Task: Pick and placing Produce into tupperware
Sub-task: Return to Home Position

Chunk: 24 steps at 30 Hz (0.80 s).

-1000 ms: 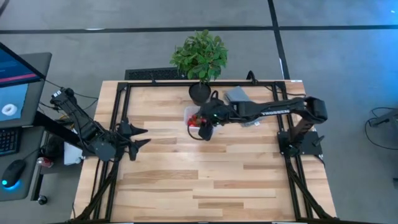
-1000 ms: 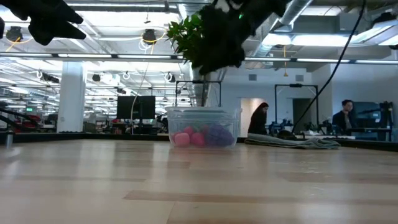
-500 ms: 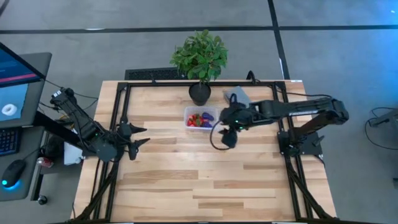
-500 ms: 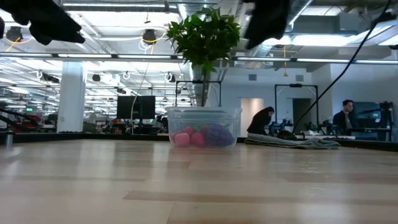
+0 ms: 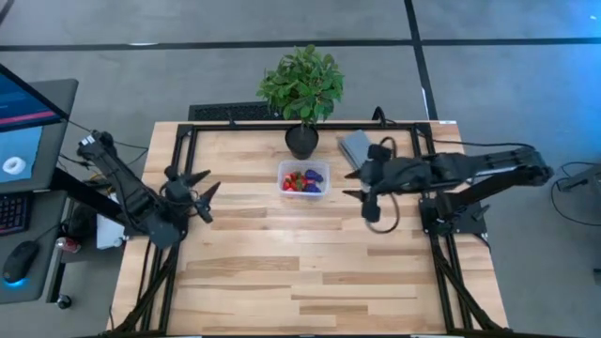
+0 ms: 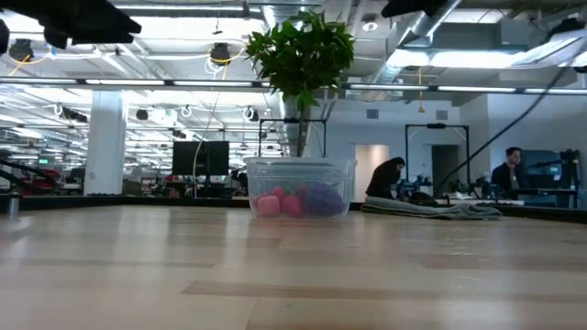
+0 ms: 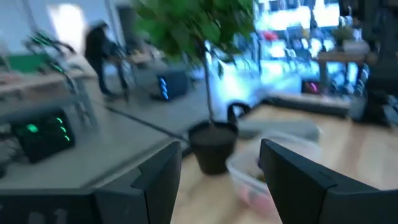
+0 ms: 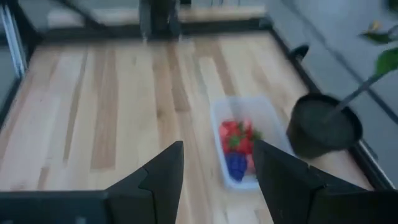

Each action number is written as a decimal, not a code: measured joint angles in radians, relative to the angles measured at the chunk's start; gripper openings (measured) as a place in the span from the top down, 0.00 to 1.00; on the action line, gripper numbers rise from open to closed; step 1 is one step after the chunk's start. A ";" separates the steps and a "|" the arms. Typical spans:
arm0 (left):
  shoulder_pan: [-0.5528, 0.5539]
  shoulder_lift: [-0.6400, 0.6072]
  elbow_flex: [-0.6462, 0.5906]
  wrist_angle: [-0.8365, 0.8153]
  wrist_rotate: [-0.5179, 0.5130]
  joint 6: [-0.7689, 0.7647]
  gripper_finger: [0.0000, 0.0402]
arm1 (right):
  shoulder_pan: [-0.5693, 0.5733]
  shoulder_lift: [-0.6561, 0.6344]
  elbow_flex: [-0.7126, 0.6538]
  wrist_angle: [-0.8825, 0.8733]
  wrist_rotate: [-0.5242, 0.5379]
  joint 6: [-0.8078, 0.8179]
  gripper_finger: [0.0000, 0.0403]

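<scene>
Homing with tub (image 5: 280,178) filled, nothing held.
Produce (image 5: 305,180) in tub near far tabletop (image 5: 282,263) edge, just beside pot (image 5: 301,141); leftward of right pincer (image 5: 370,208), apart, near; left pincer (image 5: 202,185), also apart, much farther.

Open-plan lab-office now | far beyond table (image 6: 293,275): monitors (image 6: 204,158), people (image 6: 509,174) | overhead: bare ducts (image 6: 438,20), lights (image 6: 477,57) | left: screen (image 5: 23,122), mouse (image 5: 19,258)
</scene>
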State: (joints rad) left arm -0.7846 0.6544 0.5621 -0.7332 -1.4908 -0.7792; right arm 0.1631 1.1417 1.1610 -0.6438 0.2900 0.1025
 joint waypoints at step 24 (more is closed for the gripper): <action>-0.227 0.069 -0.160 0.524 -0.077 0.007 0.48 | 0.016 -0.556 -0.615 0.565 -0.091 -0.006 0.46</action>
State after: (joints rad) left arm -1.0119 0.7236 0.4019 -0.2090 -1.5681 -0.7725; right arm 0.1793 0.5859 0.5457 -0.0784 0.1986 0.0967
